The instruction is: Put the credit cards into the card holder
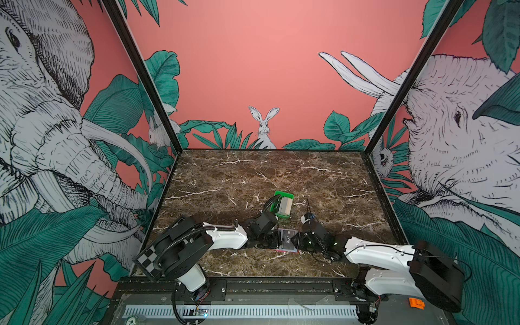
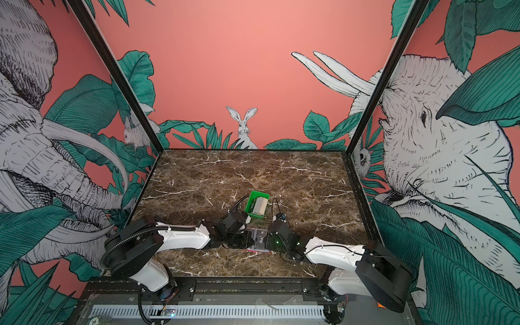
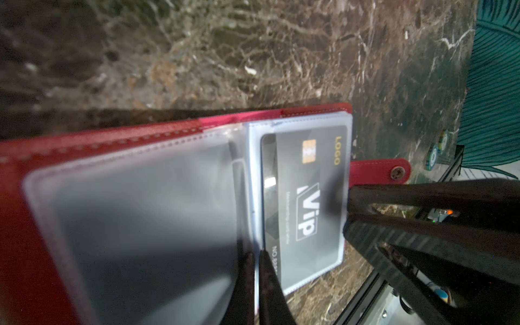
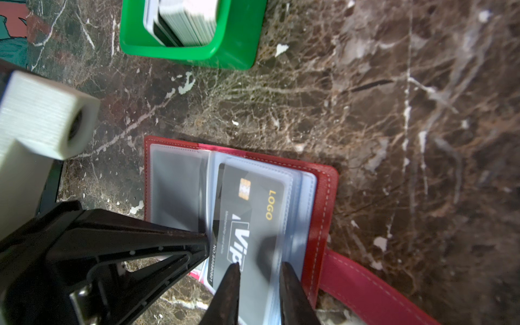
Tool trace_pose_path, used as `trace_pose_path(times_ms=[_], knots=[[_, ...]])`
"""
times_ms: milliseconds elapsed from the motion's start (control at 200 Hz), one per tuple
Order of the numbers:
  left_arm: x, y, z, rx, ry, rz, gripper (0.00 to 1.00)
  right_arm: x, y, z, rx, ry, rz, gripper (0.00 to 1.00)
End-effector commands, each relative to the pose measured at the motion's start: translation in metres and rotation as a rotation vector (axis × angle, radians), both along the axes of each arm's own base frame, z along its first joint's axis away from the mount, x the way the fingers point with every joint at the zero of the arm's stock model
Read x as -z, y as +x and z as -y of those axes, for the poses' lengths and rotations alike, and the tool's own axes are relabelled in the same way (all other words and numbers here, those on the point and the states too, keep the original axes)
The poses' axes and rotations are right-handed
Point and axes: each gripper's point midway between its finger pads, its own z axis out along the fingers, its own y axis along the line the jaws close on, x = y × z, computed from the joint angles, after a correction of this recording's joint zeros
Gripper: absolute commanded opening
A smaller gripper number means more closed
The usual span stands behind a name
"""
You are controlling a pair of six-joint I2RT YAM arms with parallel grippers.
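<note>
- The marble table [image 1: 253,174] carries every item in its front half. Bare marble extends behind the tray to the back wall and out toward both side walls.
- The card holder [image 4: 326,197] lies open and flat near the table's front edge, between both grippers. Its spread runs left to right and its spine front to back. The snap tab [image 3: 380,171] points toward the right arm.
- The green tray [image 1: 283,193] stands just behind the card holder, apart from it, and holds a stack of credit cards [image 4: 191,19].
- The left gripper [image 3: 255,254] is closed, pinching a clear pocket leaf [image 3: 140,211] of the card holder.
- The right gripper [image 4: 260,266] has its fingers slightly parted over the tab-side half, with the card face showing in the gap.
- One dark VIP card [image 3: 306,197] sits in a tab-side pocket, its long axis roughly parallel to the spine and slightly skewed.
</note>
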Motion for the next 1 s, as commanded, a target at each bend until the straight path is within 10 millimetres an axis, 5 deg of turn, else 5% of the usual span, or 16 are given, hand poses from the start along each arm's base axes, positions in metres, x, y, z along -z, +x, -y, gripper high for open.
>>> trace_pose_path(times_ms=[0,640,995], knots=[[0.054,-0.033,-0.043,0.008,0.22,-0.12,0.09,-0.001,0.003,-0.003,0.003,0.019,0.007,0.25],[0.051,-0.032,-0.042,0.003,0.21,-0.112,0.08,0.002,0.002,0.001,0.024,0.006,-0.006,0.24],[0.013,-0.019,-0.031,-0.011,0.089,-0.005,0.09,0.009,0.001,0.003,0.029,-0.016,-0.024,0.24]])
